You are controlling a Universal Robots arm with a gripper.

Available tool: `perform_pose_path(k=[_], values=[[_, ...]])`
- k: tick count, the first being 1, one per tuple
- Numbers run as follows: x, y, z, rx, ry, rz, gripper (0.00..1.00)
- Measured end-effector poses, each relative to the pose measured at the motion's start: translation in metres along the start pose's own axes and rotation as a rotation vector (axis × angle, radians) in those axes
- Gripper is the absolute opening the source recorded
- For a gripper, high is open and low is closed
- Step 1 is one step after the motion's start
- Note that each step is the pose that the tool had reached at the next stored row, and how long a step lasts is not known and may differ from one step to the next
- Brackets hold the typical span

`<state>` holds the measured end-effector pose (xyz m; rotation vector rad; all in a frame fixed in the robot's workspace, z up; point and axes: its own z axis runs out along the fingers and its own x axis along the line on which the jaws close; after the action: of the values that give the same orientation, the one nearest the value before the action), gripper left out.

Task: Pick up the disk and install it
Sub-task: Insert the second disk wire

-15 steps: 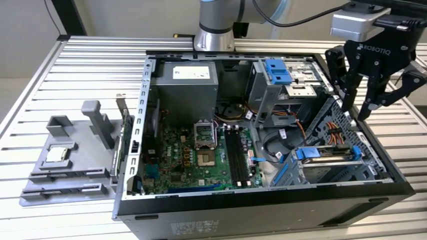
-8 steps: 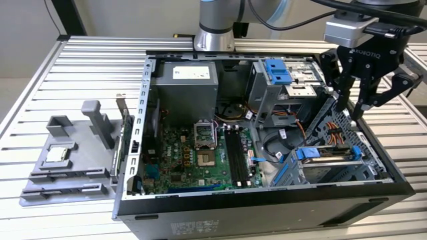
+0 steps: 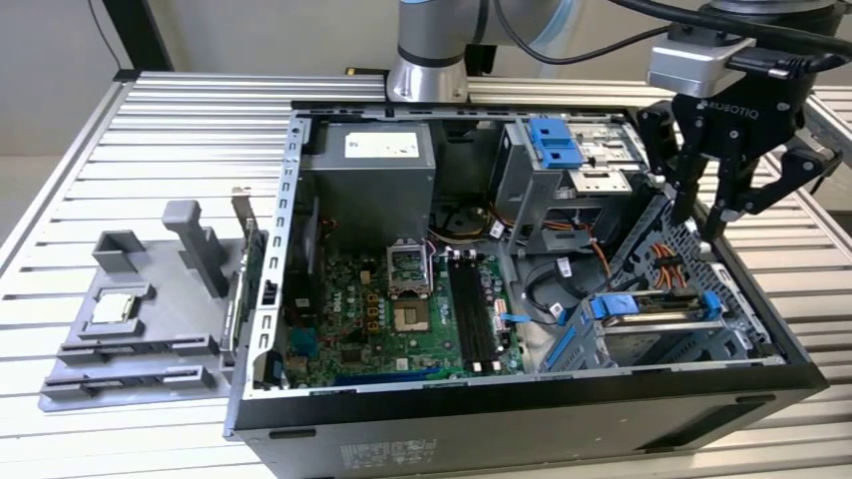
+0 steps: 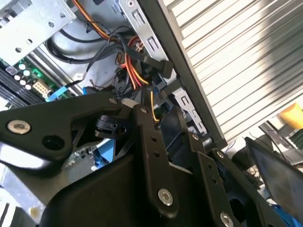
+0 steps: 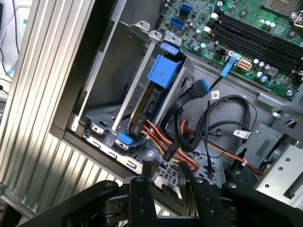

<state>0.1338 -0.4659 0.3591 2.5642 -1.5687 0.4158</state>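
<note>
The gripper (image 3: 708,222) hangs with jaws apart and empty above the disk (image 3: 655,307) in its bay, so it could easily snag those loose cables (image 5: 189,142) nearby.

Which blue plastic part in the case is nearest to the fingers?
The blue rail of the disk, in the lower bay just below the gripper; the blue latch is farther off.

Slatted metal table (image 3: 160,120), open computer case (image 3: 533,419), grey fixture (image 3: 134,339)
</note>
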Motion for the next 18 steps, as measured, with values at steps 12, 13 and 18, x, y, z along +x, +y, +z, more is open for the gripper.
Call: perform_pose_path(k=[12,13,18], values=[[-0.0244,-0.0149,-0.0053,-0.0850,0.1630,-0.034,0.00],[-0.0245,-0.0149,-0.0050,-0.0919,0.1771,-0.037,0.00],[-0.0248,-0.0150,-0.0045,-0.1036,0.2017,-0.042,0.00]])
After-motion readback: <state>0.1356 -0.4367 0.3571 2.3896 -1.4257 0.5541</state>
